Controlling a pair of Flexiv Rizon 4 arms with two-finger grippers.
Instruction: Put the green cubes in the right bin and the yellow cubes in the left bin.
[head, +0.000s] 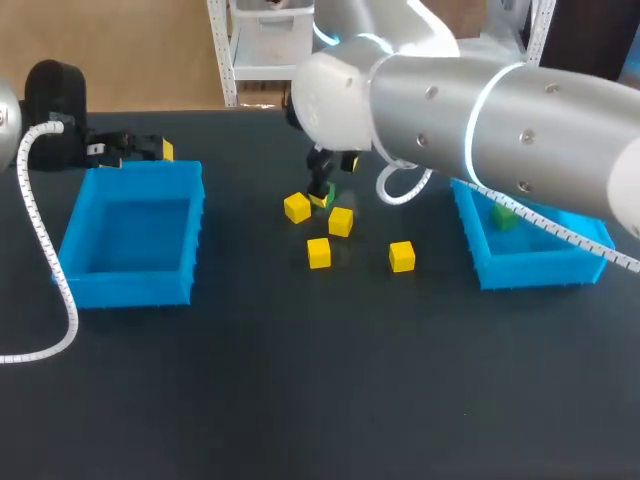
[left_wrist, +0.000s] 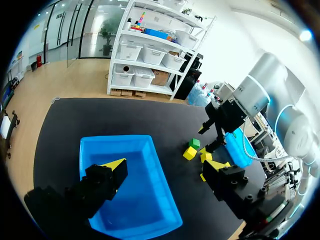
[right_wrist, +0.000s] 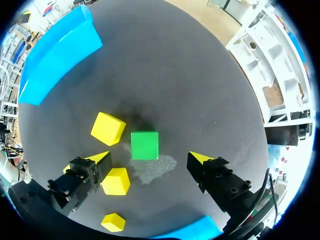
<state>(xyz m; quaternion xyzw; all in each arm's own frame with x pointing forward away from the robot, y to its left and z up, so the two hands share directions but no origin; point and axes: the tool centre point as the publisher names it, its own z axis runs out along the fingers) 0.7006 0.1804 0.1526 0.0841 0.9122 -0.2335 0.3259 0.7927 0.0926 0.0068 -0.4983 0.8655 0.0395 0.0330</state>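
Note:
A green cube (right_wrist: 145, 145) lies on the dark table just ahead of my right gripper (right_wrist: 150, 158), which hovers over it open, its fingers apart on either side. In the head view this gripper (head: 330, 182) hangs above the green cube (head: 322, 199), with several yellow cubes around it (head: 297, 208) (head: 340, 221) (head: 319, 252) (head: 402, 256). Another green cube (head: 503, 218) sits inside the right bin (head: 530, 268). My left gripper (left_wrist: 165, 167) stands open and empty over the left bin (left_wrist: 150, 200), near that bin's far left corner (head: 130, 165).
A white coiled cable (head: 45, 250) runs along the left bin's outer side. My right arm's thick white link (head: 480, 120) crosses above the right bin. Open dark tabletop (head: 300, 400) lies toward the front.

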